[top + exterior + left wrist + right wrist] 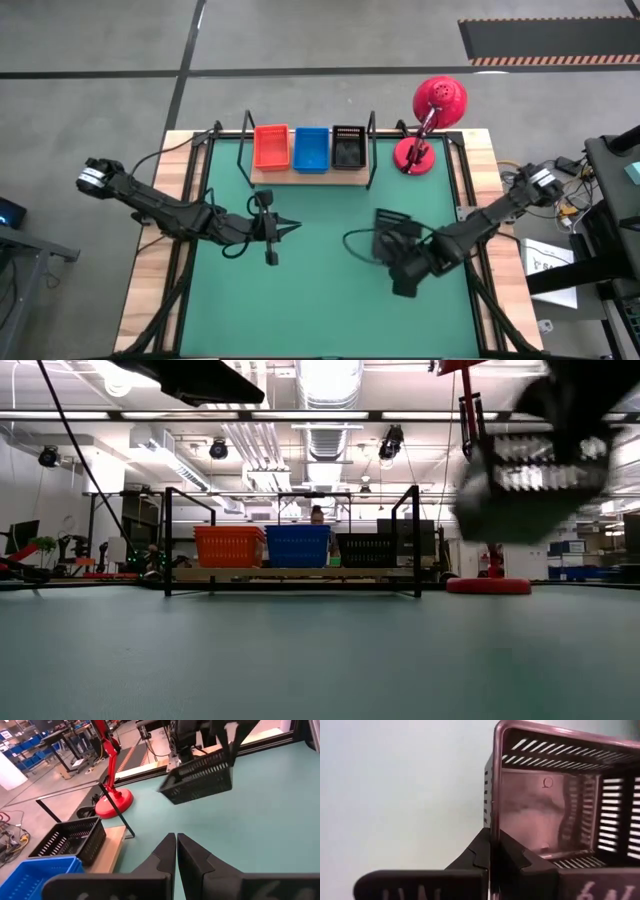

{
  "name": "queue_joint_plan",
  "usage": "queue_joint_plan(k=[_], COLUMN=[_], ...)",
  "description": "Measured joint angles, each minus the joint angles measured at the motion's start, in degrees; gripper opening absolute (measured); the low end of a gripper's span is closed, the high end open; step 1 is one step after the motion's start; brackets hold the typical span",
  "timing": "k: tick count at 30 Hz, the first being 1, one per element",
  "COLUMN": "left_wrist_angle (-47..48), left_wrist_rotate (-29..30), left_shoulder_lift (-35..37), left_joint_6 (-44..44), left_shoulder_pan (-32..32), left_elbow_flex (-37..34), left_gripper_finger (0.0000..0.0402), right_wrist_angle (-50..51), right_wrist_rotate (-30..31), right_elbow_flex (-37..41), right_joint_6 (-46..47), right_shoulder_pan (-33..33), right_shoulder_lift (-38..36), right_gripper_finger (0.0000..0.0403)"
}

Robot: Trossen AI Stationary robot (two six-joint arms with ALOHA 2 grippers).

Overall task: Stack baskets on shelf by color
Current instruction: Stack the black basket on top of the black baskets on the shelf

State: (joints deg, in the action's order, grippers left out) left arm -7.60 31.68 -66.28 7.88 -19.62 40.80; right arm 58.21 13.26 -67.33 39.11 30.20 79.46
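I see the right gripper clamped on the rim of a black basket, fingers either side of its wall, holding it lifted clear of the green mat on the table's right half. The left gripper hangs over the mat's left centre, fingers pressed together and holding nothing. On the shelf at the far edge stand an orange basket, a blue basket and another black basket, side by side. A red lamp stands just right of the shelf.
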Motion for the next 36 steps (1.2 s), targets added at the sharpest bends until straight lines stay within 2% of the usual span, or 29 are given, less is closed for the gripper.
queue_joint_plan(k=[5,10,17,25,30,36], left_wrist_angle=[-0.1,0.1,0.8,0.9,0.8,0.8], left_wrist_rotate=[0.0,0.0,0.0,0.0,0.1,0.1], left_shoulder_lift=[0.0,0.0,0.6,1.3,1.9,1.9], left_joint_6=[0.0,0.0,0.3,2.5,3.1,3.5], left_shoulder_pan=[0.0,-0.5,-0.7,-0.7,-0.7,-0.7], left_elbow_flex=[0.0,0.0,0.0,0.0,0.0,-0.1], left_gripper_finger=[0.0,0.0,0.0,0.0,0.0,0.0], right_wrist_angle=[-1.0,0.2,0.1,-4.5,-6.3,-6.7], right_wrist_rotate=[15.5,19.6,19.5,19.5,19.0,14.7], right_elbow_flex=[-8.6,-16.8,-24.2,-25.3,-25.3,-25.3], right_joint_6=[-8.7,-22.1,-36.9,-46.0,-51.0,-55.9], right_shoulder_pan=[1.0,-2.2,-13.7,-29.4,-35.3,-40.1], right_shoulder_lift=[5.3,10.9,14.5,16.1,18.0,21.0], right_gripper_finger=[0.0009,0.0009,0.0009,0.0008,0.0008,0.0008])
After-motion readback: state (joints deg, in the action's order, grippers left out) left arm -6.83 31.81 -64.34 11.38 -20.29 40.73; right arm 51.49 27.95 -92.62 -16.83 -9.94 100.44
